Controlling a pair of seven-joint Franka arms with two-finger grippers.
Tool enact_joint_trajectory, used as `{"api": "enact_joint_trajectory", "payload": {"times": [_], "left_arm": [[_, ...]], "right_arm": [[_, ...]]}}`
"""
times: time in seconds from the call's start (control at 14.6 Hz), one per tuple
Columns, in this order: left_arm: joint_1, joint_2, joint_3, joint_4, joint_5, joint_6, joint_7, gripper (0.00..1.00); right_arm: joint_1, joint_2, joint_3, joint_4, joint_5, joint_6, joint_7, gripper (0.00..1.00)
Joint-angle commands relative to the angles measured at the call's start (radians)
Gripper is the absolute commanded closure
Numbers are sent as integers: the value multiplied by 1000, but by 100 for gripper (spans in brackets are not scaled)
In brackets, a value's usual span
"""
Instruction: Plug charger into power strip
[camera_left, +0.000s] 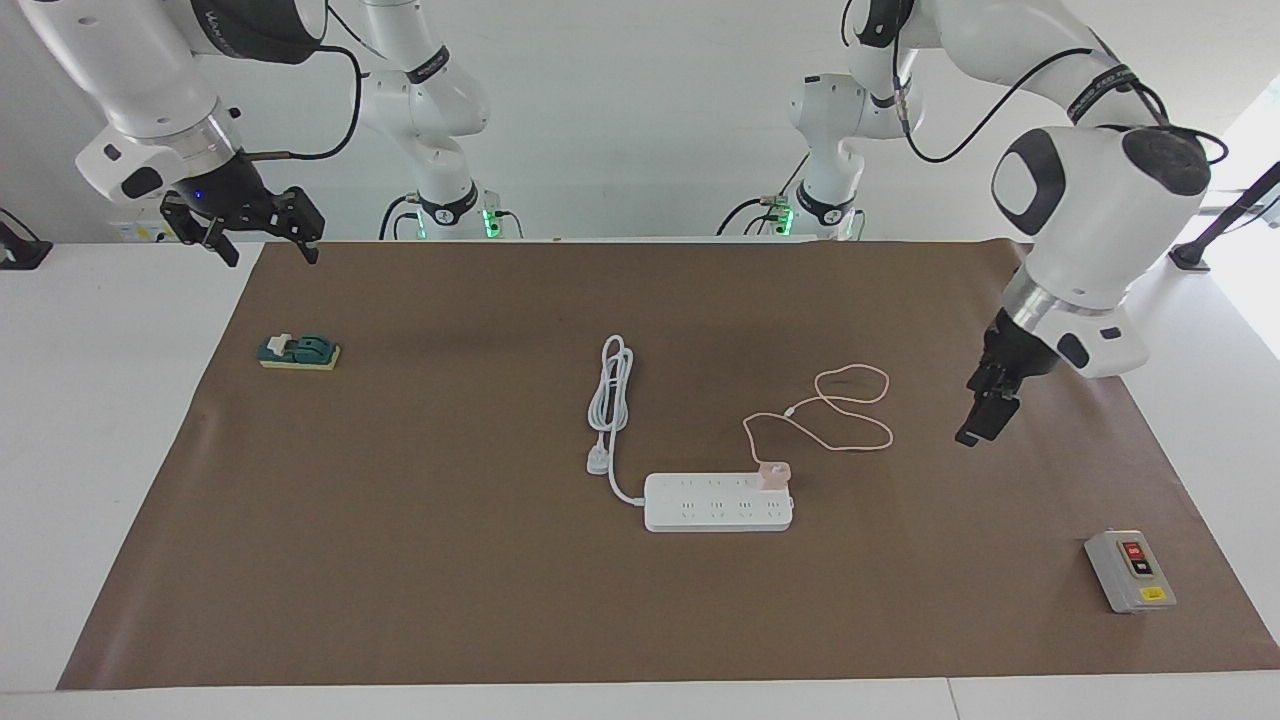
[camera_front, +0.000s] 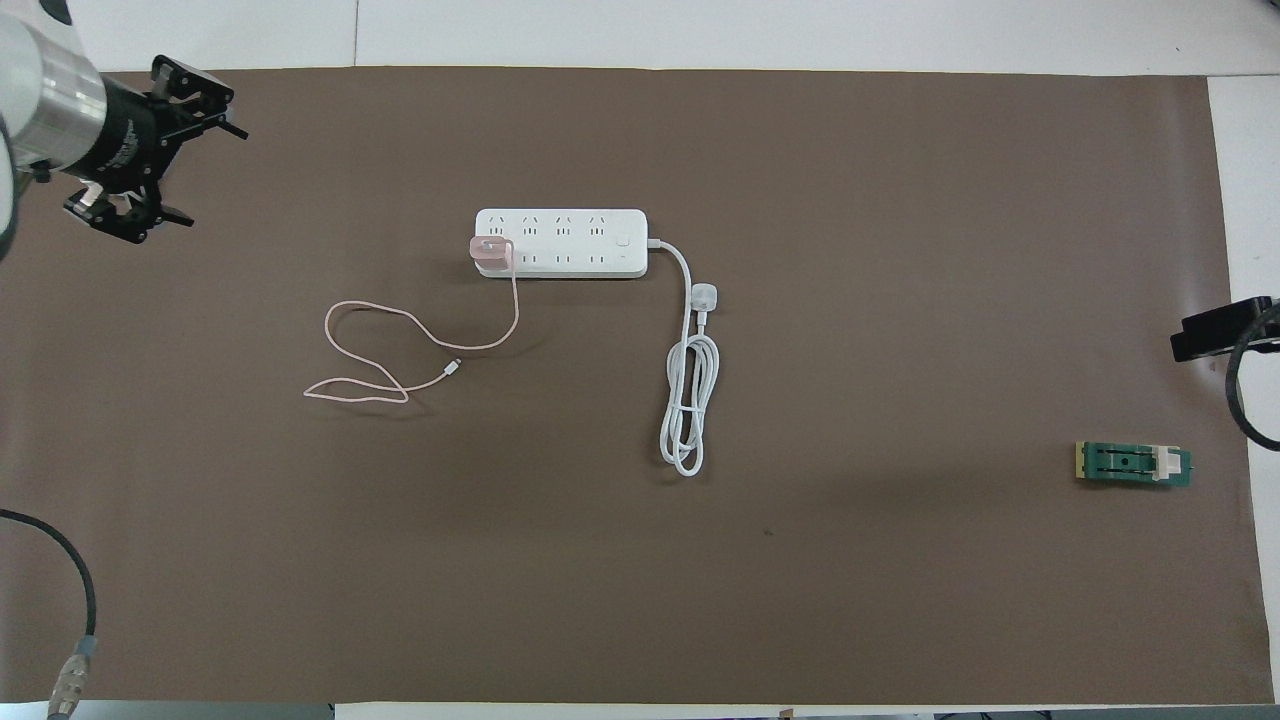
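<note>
From across the table, my left gripper (camera_left: 985, 415) hangs in the air over bare brown mat (camera_left: 400, 560) toward the left arm's end, well apart from the power strip (camera_left: 718, 502), with its jaws spread and nothing between them. My right gripper (camera_left: 262, 232) waits over the table's edge at the right arm's end, also spread and empty. The charger (camera_left: 773, 474) is a small pale-pink cube standing upright on the strip, at the end socket of the row nearer to me, and it looks seated. Its thin pink cable (camera_left: 845, 410) loops loosely on the mat nearer to me than the strip. The risk I see is that cable: if my left arm swept low over those loops it could snag them and tug the cube askew or out. I also cannot tell from here whether the prongs are fully home, so a partly seated plug could tip. From above, my left gripper (camera_front: 140, 165) shows wide and empty at the mat's corner, the pink cube sits flush on the strip's end, and its cable trails off toward me, touching nothing else. The strip's white cord (camera_front: 690, 400) lies coiled, well clear.
</note>
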Motion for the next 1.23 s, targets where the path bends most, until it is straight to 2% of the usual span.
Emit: {"api": "enact_joint_trajectory", "payload": {"times": [0.0, 0.41, 0.68, 0.82, 0.96, 1.16], "left_arm": [[55, -69, -6, -11, 13, -76, 252, 0], [141, -217, -7, -16, 14, -208, 594, 0], [127, -238, -19, -33, 16, -245, 651, 0], [127, -255, -48, -91, 24, -234, 697, 0], [126, -309, -61, -172, 25, -223, 703, 0], [118, -350, -82, -206, 39, -287, 728, 0]], "right_arm": [[-14, -12, 8, -5, 16, 0, -12, 0], [-14, -12, 8, -5, 16, 0, -12, 0], [-14, -12, 8, -5, 16, 0, -12, 0], [-18, -12, 8, -5, 16, -1, -12, 0], [-25, -12, 6, -5, 16, -1, -12, 0], [-25, -12, 9, -5, 16, -1, -12, 0]]}}
